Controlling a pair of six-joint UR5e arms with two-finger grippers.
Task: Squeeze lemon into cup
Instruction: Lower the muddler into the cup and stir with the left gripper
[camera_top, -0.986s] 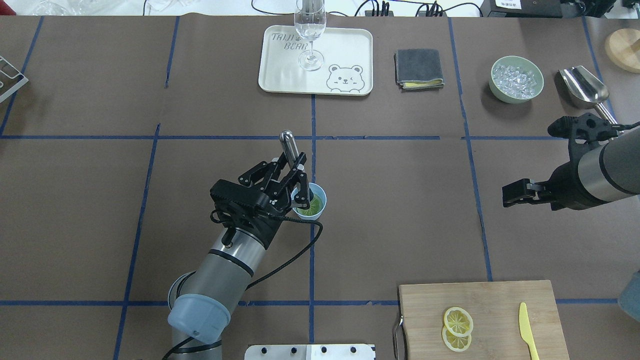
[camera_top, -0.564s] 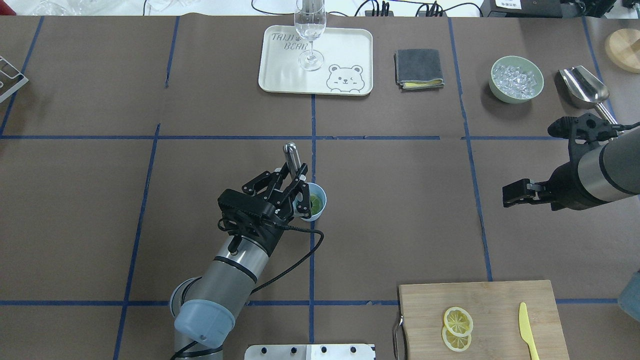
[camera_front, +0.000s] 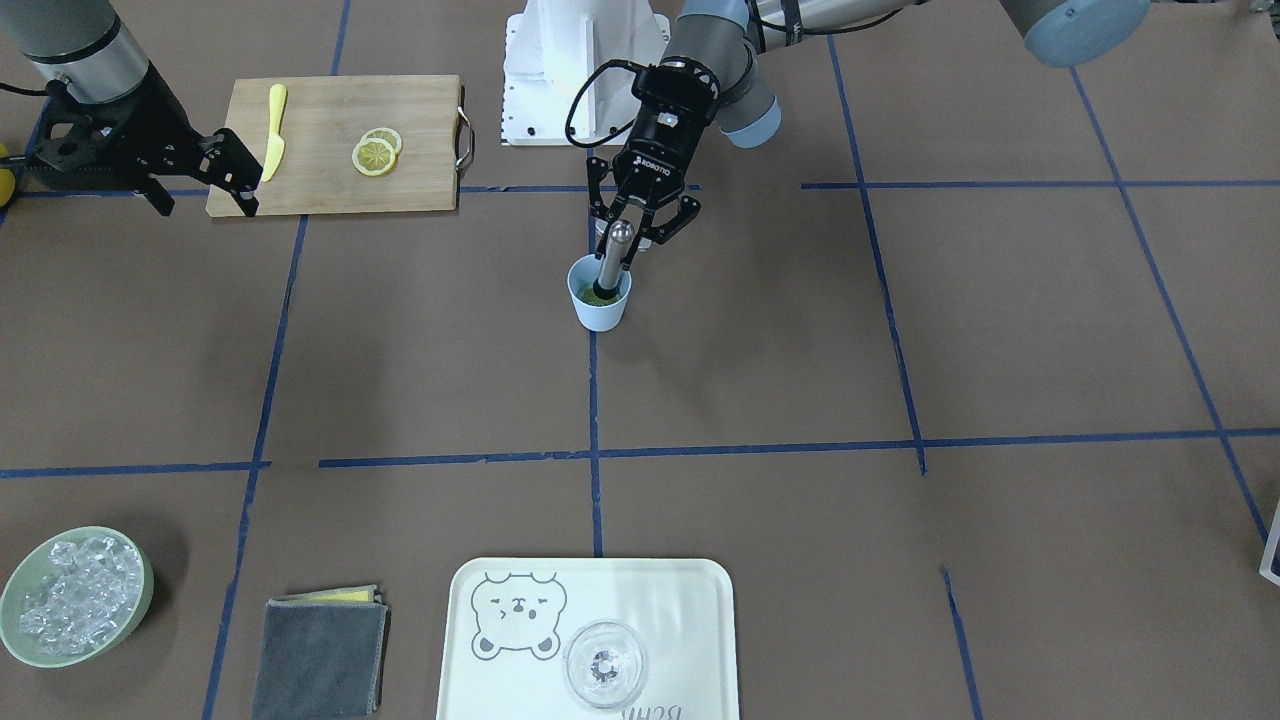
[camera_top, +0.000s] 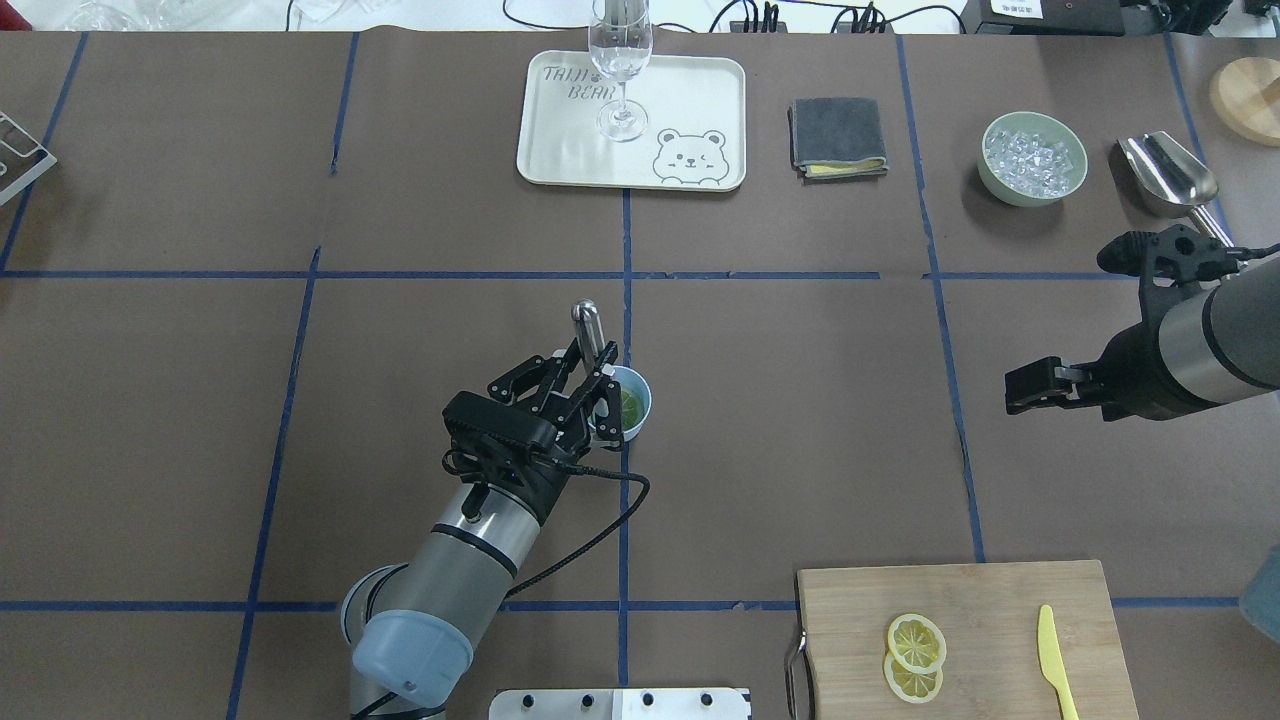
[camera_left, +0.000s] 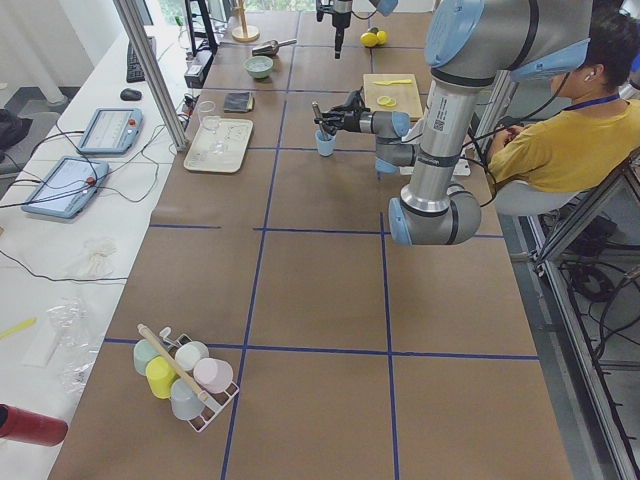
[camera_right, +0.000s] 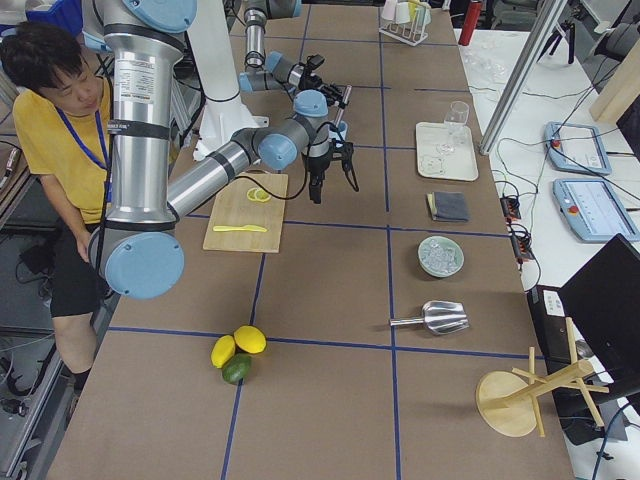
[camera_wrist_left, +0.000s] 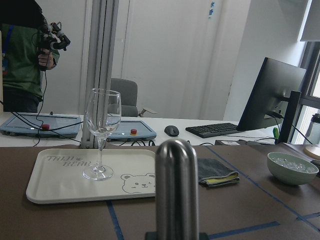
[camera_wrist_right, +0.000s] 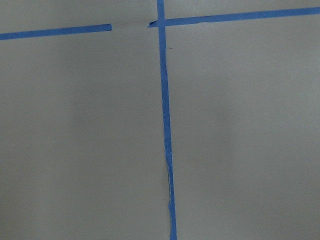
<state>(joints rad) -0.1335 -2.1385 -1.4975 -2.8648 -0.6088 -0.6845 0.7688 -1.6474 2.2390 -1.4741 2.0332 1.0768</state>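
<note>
The light-blue cup (camera_top: 634, 399) stands near the table's middle with green matter inside; it also shows in the front view (camera_front: 600, 306). My left gripper (camera_top: 598, 385) is beside the cup's rim, shut on a steel muddler (camera_top: 586, 322) that leans into the cup (camera_front: 612, 255). The muddler's round top shows in the lower middle of the left wrist view (camera_wrist_left: 175, 190). Two lemon slices (camera_top: 915, 655) lie overlapping on the wooden cutting board (camera_top: 1000, 600). My right gripper (camera_top: 1030, 385) hovers open and empty, far right of the cup and beyond the board.
A yellow plastic knife (camera_top: 1050, 650) lies on the board. A bear tray (camera_top: 690, 90) with a wine glass (camera_top: 620, 60), a grey cloth (camera_top: 838, 137), a green bowl of ice (camera_top: 1033, 158) and a metal scoop (camera_top: 1165, 175) stand along the far edge.
My left arm has moved down a little. The muddler's top has moved nearer the cup, still gripped. The right arm has not moved.
</note>
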